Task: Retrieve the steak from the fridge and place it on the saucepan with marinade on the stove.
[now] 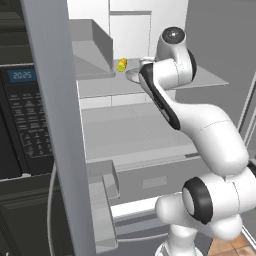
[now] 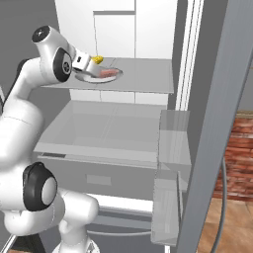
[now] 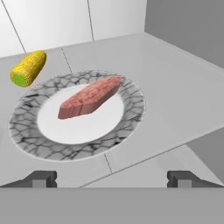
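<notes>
The fridge (image 2: 148, 29) is seen with its doors open. The steak (image 3: 89, 97) is laid on a round plate (image 3: 26, 131) with a grey marbled rim, which is set on a grey shelf (image 3: 175, 100) inside the fridge. A yellow corn cob (image 3: 28, 68) is placed just beside the plate, apart from the steak. The gripper (image 3: 111, 178) is held just before the plate, its 2 fingers (image 3: 41, 178) spread fully wide, and nothing is held between them.
</notes>
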